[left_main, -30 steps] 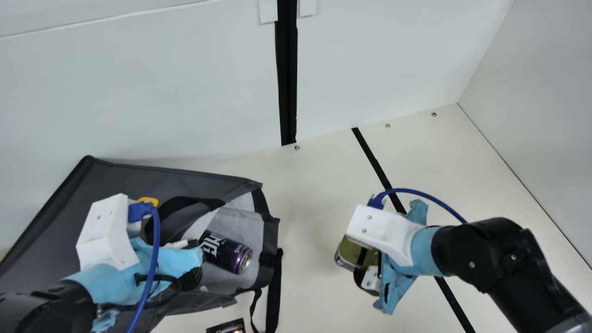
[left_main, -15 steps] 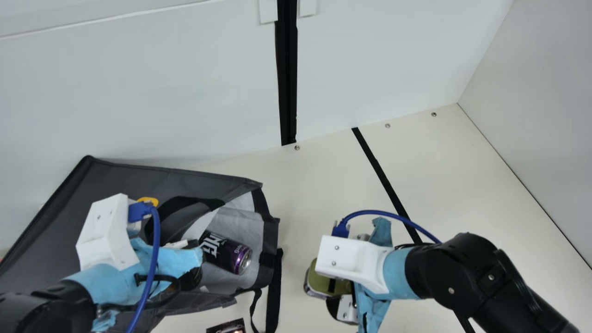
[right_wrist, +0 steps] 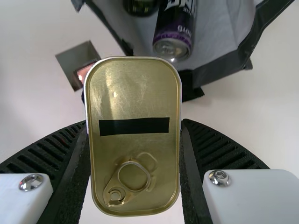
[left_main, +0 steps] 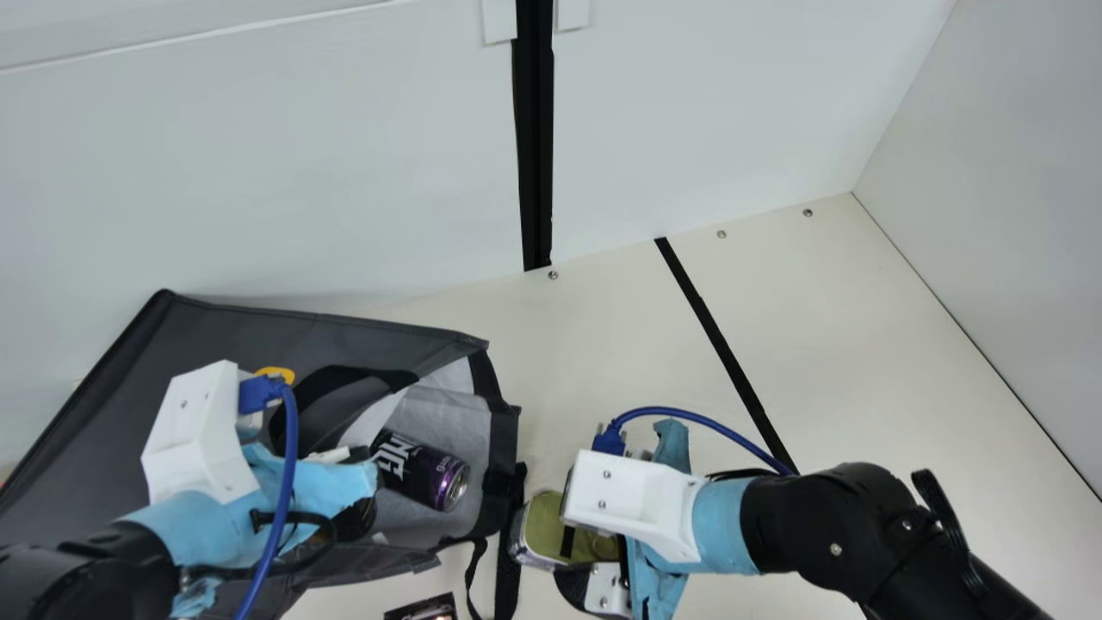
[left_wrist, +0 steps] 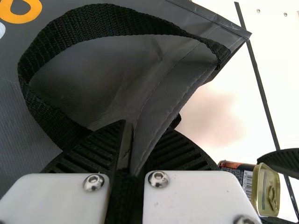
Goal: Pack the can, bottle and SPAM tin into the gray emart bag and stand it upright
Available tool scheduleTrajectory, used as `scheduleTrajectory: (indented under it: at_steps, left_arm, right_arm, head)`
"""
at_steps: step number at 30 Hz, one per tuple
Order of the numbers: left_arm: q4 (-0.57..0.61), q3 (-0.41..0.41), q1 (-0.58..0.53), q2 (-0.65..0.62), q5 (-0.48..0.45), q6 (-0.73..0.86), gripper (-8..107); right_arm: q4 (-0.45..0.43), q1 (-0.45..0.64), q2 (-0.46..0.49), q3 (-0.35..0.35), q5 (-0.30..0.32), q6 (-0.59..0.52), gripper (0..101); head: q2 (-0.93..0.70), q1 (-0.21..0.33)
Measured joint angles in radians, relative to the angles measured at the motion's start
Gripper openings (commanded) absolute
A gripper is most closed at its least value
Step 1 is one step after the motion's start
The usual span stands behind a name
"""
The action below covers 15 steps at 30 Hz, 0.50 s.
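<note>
In the main view my right gripper (left_main: 594,560) holds the SPAM tin (left_main: 544,527) just right of the bag's mouth. The right wrist view shows the tin (right_wrist: 134,158) gripped between both fingers of the right gripper (right_wrist: 135,154). My left gripper (left_main: 344,508) is at the gray emart bag (left_main: 344,331), its fingers partly hidden. In the left wrist view the left gripper (left_wrist: 135,158) pinches the bag's edge fabric (left_wrist: 161,109). The purple-black can (left_main: 422,469) lies inside the open bag, with the dark bottle (right_wrist: 141,5) beside it in the right wrist view.
A small dark square object (left_main: 422,608) lies at the main view's bottom edge, below the bag. Black straps (left_main: 510,551) hang from the bag's mouth onto the table. A white wall (left_main: 258,172) stands behind the bag.
My right gripper has carried the SPAM tin left and somewhat toward the main view's bottom, close to the bag's mouth. The left arm and the bag have stayed still.
</note>
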<state>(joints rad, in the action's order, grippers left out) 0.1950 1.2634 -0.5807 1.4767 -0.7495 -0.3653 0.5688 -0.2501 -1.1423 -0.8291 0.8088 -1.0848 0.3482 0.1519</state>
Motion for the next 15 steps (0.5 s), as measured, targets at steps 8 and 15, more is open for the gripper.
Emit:
scheduleTrajectory:
  at_steps: [8,15]
  left_arm:
    - [0.000,0.000,0.000,0.000,0.000,0.000,-8]
    - [0.000,0.000,0.000,0.000,0.000,0.000,-8]
  right_arm:
    - [0.172,0.026,0.000,0.029,-0.058,-0.130,0]
    - [0.313,0.054,-0.021,0.050,-0.077,-0.248,0]
  head:
    - [0.000,0.000]
    - [0.000,0.000]
